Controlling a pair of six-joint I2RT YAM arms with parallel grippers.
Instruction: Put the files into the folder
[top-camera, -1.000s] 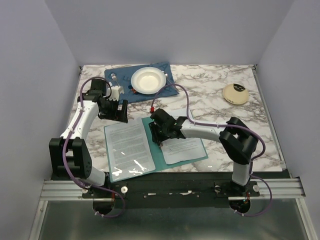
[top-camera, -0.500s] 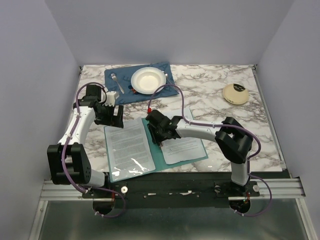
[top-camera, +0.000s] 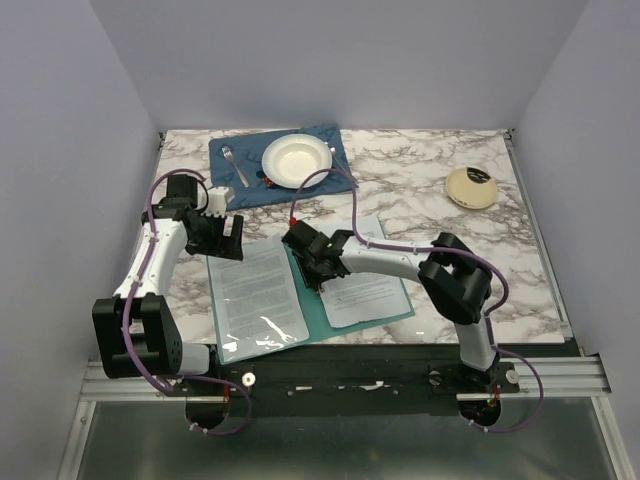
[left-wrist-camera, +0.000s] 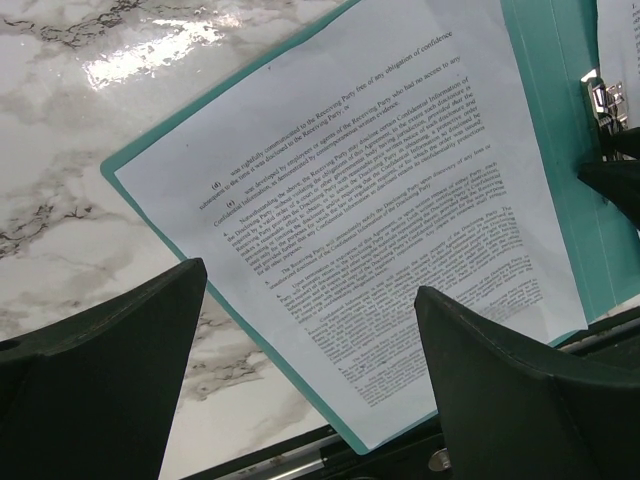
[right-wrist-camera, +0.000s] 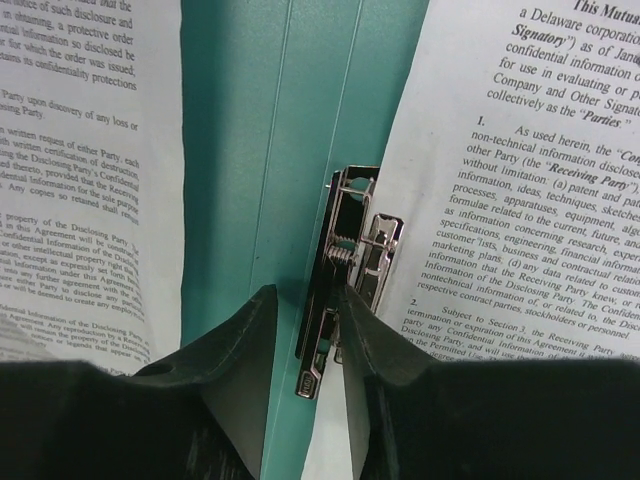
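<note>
Step in hand: work the spine clip (right-wrist-camera: 350, 250) of the folder (right-wrist-camera: 250, 150), which lies open on the tabletop (left-wrist-camera: 60, 130). The right pincer (right-wrist-camera: 310, 300) straddles the clip with its jaws close on either side; a firm grip cannot be confirmed. Centre on the lever and squeeze squarely, clear of the files (left-wrist-camera: 370, 200) lying on both leaves. The left pincer (left-wrist-camera: 310, 280) hangs wide open above the left-hand sheet, ready to steady it
</note>
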